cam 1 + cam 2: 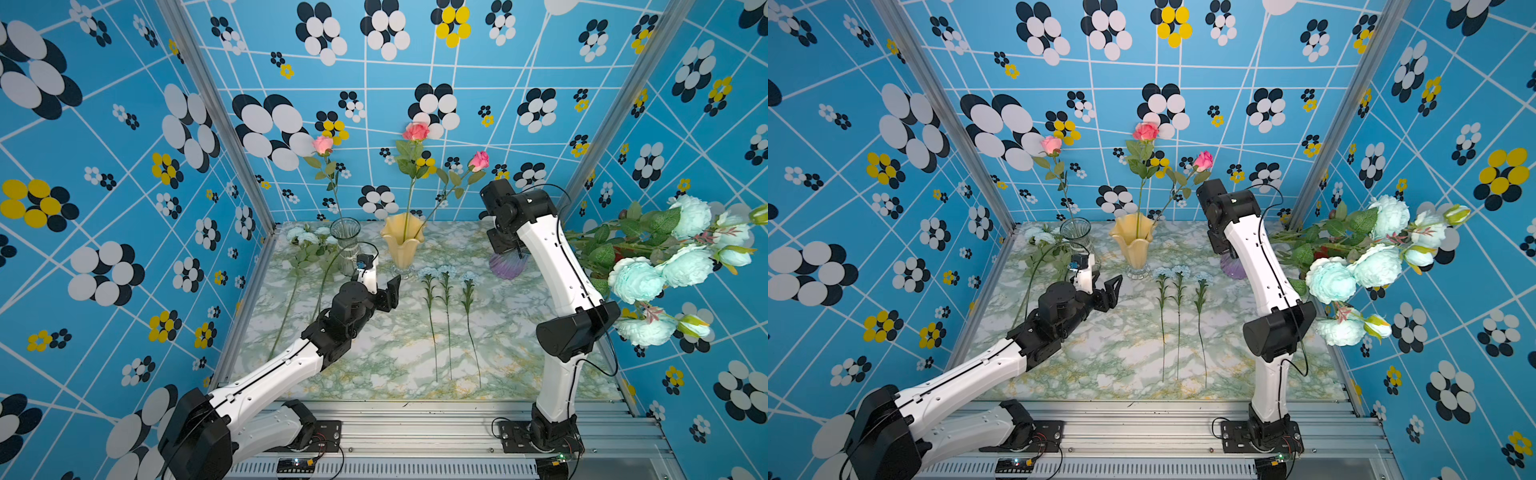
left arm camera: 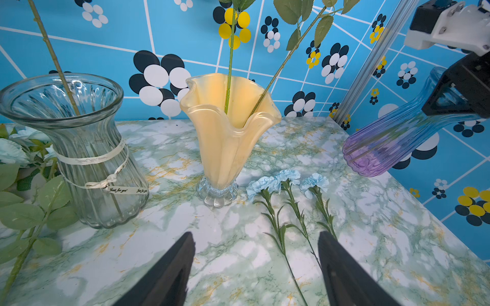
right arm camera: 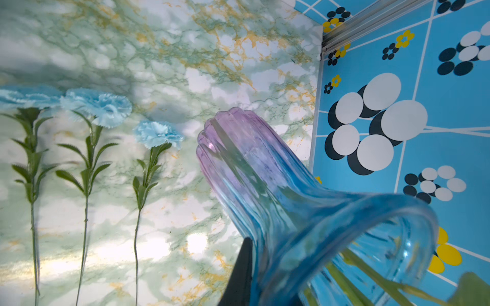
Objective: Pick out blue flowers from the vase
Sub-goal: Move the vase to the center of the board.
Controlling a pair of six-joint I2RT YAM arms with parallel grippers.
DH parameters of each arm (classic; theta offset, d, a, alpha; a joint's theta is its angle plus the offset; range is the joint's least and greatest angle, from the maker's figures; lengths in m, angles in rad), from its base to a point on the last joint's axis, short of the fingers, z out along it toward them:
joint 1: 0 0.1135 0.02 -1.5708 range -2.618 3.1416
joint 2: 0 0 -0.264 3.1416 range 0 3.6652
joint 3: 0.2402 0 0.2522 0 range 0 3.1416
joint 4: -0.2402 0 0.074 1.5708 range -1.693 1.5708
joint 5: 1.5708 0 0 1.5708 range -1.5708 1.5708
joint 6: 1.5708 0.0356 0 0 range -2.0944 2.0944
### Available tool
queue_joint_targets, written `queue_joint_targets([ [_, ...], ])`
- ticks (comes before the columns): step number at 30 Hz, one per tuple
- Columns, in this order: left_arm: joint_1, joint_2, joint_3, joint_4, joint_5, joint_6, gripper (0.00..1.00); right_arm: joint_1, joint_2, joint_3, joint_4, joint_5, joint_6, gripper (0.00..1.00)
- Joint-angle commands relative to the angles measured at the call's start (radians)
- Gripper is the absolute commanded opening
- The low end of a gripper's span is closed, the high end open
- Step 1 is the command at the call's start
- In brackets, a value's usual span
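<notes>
**Right edge.** The right gripper (image 1: 510, 248) was clamped tight on the rim of a ribbed glass vase shading from blue to purple (image 2: 384, 143). The vase was held steeply tilted near the rear right corner, with its mouth toward the patterned blue right wall (image 1: 685, 137). Whether its base touched the marble-patterned tabletop (image 1: 395, 353) could not be told. A large mint-blue peony spray with leaves and buds (image 1: 665, 266) stood in that vase and spread out across the right wall, leaving little room on that side.

**Centre.** Three pale blue carnations on thin stems (image 1: 446, 291) lay side by side on the tabletop, blooms toward the rear and stems apart. Open surface lay in front of them and on either side.

**Left arm.** The left gripper (image 2: 256, 234) hovered above the tabletop with its fingers spread wide, holding nothing. It was just in front of a ruffled yellow glass vase (image 1: 402, 245) (two pink roses (image 1: 415, 132) in it). In the left wrist view one carnation stem ran close by a finger.

**Left rear.** A clear ribbed glass vase with a ribbon (image 2: 79, 148) held a single pink rose (image 1: 323, 145). A second mint-blue peony spray (image 1: 307, 241) lay flat beside it, along the left edge.
</notes>
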Motion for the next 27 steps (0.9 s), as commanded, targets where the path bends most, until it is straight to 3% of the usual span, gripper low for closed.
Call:
queue_joint_targets([
  [1,0.009,0.008,-0.003,0.001,-0.019,0.01,0.76,0.076,-0.088,0.002,-0.022,0.09,0.037,0.0],
  [6,0.08,-0.009,-0.03,-0.017,0.016,-0.032,0.76,0.213,-0.105,0.006,-0.076,0.029,0.062,0.0],
  [14,0.267,-0.069,-0.102,-0.039,0.145,-0.142,0.75,0.43,-0.073,0.036,-0.121,-0.04,0.09,0.0],
  [20,0.338,-0.123,-0.115,-0.105,0.152,-0.155,0.75,0.581,0.007,0.11,-0.169,-0.055,0.096,0.0],
  [27,0.374,-0.125,-0.121,-0.116,0.179,-0.167,0.75,0.686,0.087,0.151,-0.185,-0.079,0.101,0.0],
])
